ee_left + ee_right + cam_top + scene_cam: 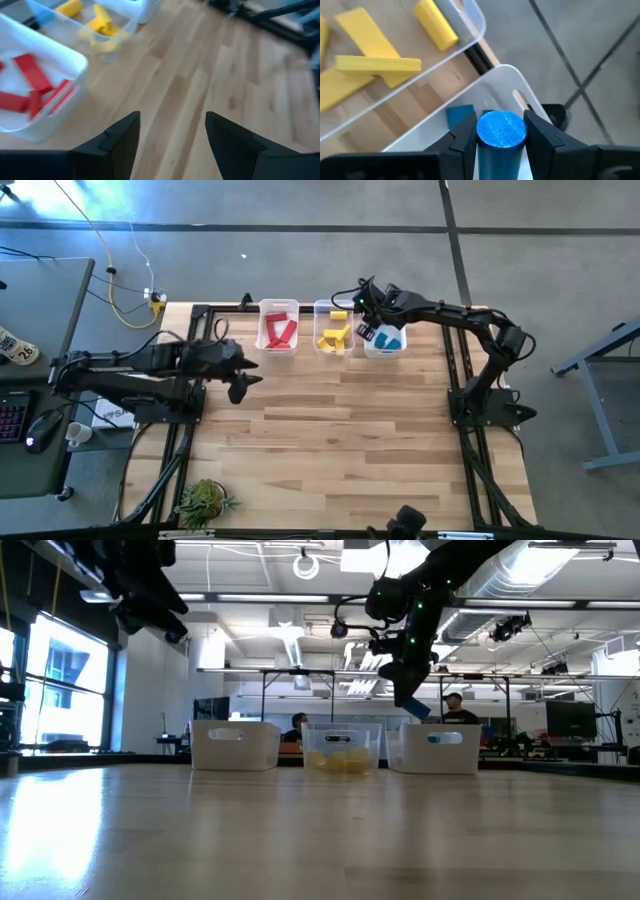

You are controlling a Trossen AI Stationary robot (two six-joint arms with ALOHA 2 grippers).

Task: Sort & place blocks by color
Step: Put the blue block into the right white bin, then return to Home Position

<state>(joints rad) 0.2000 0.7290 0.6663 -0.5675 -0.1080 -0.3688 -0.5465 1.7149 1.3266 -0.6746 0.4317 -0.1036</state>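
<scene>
A: Wooden planks make up the table, and three bins are lined up along its far edge. What is held in each?

B: Red blocks are seen in the left bin, yellow blocks in the middle bin, and blue blocks in the right bin.

A: Where is the right gripper placed?

B: It is held above the right bin, near the edge shared with the middle one. A blue cylinder is clamped between its two fingers, its round end turned toward the wrist camera. In the low view the cylinder is seen raised above the bin's rim.

A: And the left gripper?

B: It is kept over the table near the left edge, just beside the red bin, with its fingers spread apart and nothing between them.

A: Is anything else noted?

B: A small potted plant is set at the near left corner of the table. People are seen seated in the room beyond the bins in the low view.
</scene>
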